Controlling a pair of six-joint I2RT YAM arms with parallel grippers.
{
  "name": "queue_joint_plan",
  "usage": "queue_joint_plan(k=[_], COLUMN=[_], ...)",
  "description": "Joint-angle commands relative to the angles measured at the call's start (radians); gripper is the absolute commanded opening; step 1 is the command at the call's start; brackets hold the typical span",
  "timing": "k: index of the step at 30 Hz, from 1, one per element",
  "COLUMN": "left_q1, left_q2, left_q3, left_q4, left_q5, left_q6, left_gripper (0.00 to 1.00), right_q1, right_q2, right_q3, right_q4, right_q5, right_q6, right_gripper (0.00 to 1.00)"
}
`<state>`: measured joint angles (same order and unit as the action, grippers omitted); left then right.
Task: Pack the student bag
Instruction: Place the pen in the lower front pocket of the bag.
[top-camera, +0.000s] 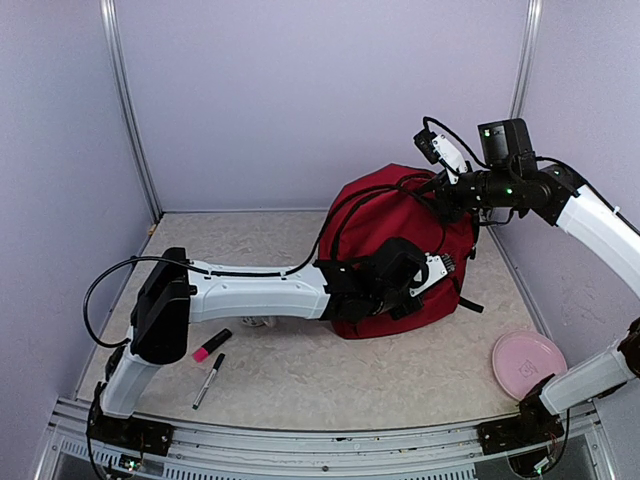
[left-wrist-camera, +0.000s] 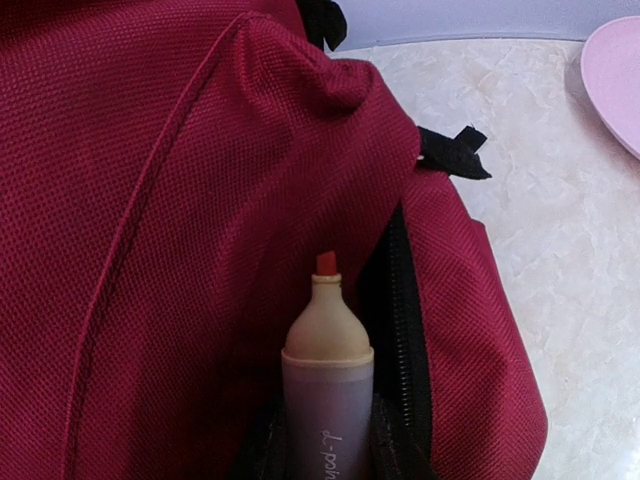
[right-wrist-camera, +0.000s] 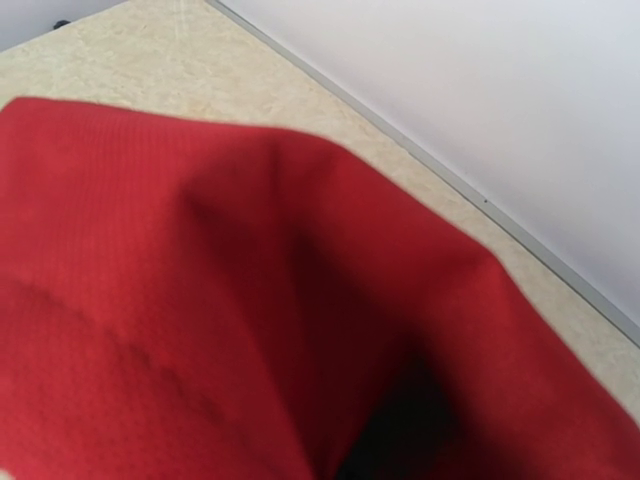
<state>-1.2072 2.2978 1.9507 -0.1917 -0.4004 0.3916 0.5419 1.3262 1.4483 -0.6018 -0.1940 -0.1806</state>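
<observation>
While right hand (top-camera: 440, 188) pinches student bag (top-camera: 395, 225) top, left hand (top-camera: 432, 270) clamps highlighter (left-wrist-camera: 327, 390) beside open pocket zipper (left-wrist-camera: 405, 300).

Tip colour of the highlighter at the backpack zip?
Orange-red felt tip on the cream-necked highlighter; left wrist view shows it best.

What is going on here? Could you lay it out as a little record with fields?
Bag: dark red student bag, standing on the table, right of centre
Left gripper: shut on an uncapped highlighter, nib pointing into the bag's open zip pocket
Right gripper: at the bag's top, apparently pinching the fabric
Loose on table: pink highlighter and black marker at near left; pink plate at near right
Packing stage: highlighter at the pocket mouth, not yet inside
</observation>
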Motion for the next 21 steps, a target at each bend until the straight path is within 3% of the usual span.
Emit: queue_joint_plan(k=[1, 4, 8, 11, 18, 21], left_q1=[0.013, 0.015, 0.044, 0.034, 0.028, 0.021], left_q2=[0.018, 0.049, 0.056, 0.057, 0.102, 0.068], left_q3=[0.112, 0.221, 0.219, 0.216, 0.277, 0.256], left_q4=[-0.191, -0.357, -0.484, -0.521, -0.581, -0.551], left_q5=[0.042, 0.032, 0.101, 0.143, 0.052, 0.086], left_q6=[-0.059, -0.102, -0.149, -0.100, -0.035, -0.015], left_gripper=[0.15, 0.25, 0.29, 0.32, 0.31, 0.38], right_q1=[-0.005, -0.004, -0.004, -0.004, -0.004, -0.004], right_q2=[-0.014, -0.022, -0.025, -0.021, -0.024, -0.020], right_q3=[0.009, 0.010, 0.012, 0.023, 0.032, 0.035], right_q4=[-0.004, -0.002, 0.000, -0.005, -0.012, -0.012], right_q5=[-0.017, -0.020, -0.025, -0.028, -0.042, -0.036], right_q6=[0.015, 0.017, 0.019, 0.020, 0.034, 0.034], right_gripper=[0.00, 0.01, 0.02, 0.02, 0.04, 0.04])
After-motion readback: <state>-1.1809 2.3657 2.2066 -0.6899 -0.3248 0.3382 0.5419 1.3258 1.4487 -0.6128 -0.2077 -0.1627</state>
